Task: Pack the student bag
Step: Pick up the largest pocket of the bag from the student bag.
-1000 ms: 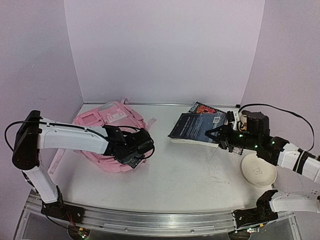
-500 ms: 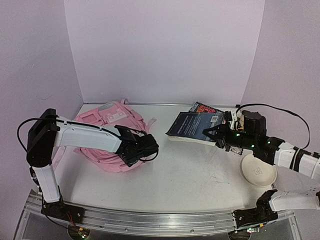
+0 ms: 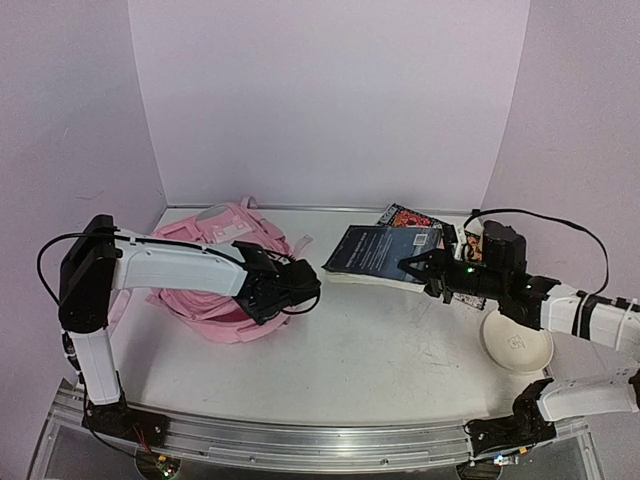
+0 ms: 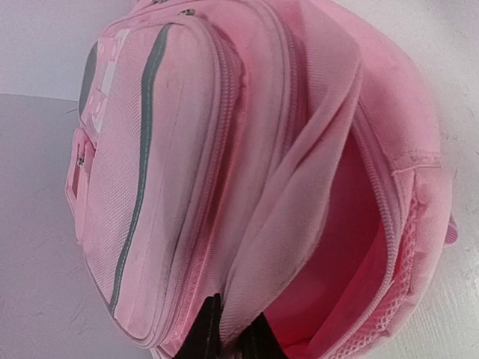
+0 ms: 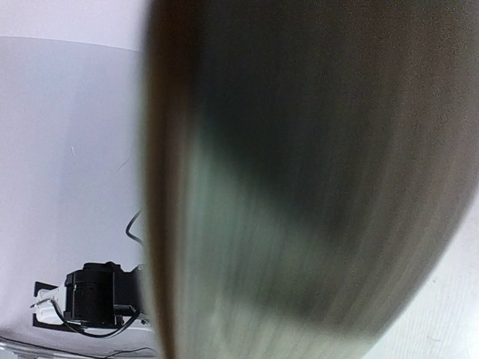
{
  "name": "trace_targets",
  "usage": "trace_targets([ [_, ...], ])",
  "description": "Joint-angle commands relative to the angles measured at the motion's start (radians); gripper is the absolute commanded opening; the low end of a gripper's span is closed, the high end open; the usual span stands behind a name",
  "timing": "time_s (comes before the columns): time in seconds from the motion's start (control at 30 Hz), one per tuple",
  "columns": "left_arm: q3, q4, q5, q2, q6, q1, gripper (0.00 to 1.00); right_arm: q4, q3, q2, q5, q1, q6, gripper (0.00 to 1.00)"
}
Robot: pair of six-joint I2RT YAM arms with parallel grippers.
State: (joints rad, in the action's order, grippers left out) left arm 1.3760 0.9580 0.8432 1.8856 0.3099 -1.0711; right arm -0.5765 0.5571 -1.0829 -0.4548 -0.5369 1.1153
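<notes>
The student bag [image 3: 205, 240] lies on its side at the left, pale pink, its main compartment gaping toward the right. In the left wrist view the bag [image 4: 187, 149] fills the frame and shows its darker pink inside. My left gripper [image 3: 300, 290] is at the rim of the opening, and its black fingers [image 4: 233, 329] are shut on the fabric flap. My right gripper [image 3: 418, 268] is shut on the right edge of a dark blue book [image 3: 385, 250], held tilted above the table right of the bag. That book [image 5: 299, 187] blurs across the right wrist view and hides the fingers.
A red-and-black book [image 3: 410, 215] lies behind the held one, near the back wall. A white bowl [image 3: 517, 342] sits at the right under my right forearm. Lilac walls close in the back and sides. The bag's pink strap [image 3: 300, 245] trails toward the front left.
My left gripper slid right along the bag's rim and closed on the flap. My right arm carried the dark book a little to the left, toward the bag.
</notes>
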Motion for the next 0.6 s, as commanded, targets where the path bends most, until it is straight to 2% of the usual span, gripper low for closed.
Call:
trace_targets([
  [0.0, 0.125, 0.037, 0.027, -0.044, 0.002, 0.015, 0.02, -0.27, 0.012, -0.003, -0.103, 0.0, 0.033, 0.0],
  [0.3, 0.396, 0.147, 0.019, -0.04, 0.011, 0.027, 0.0, -0.336, 0.011, -0.031, -0.113, -0.056, 0.04, 0.0],
  [0.57, 0.648, 0.214, -0.086, -0.015, 0.023, 0.03, 0.0, -0.435, 0.033, -0.137, -0.052, -0.159, 0.053, 0.0],
])
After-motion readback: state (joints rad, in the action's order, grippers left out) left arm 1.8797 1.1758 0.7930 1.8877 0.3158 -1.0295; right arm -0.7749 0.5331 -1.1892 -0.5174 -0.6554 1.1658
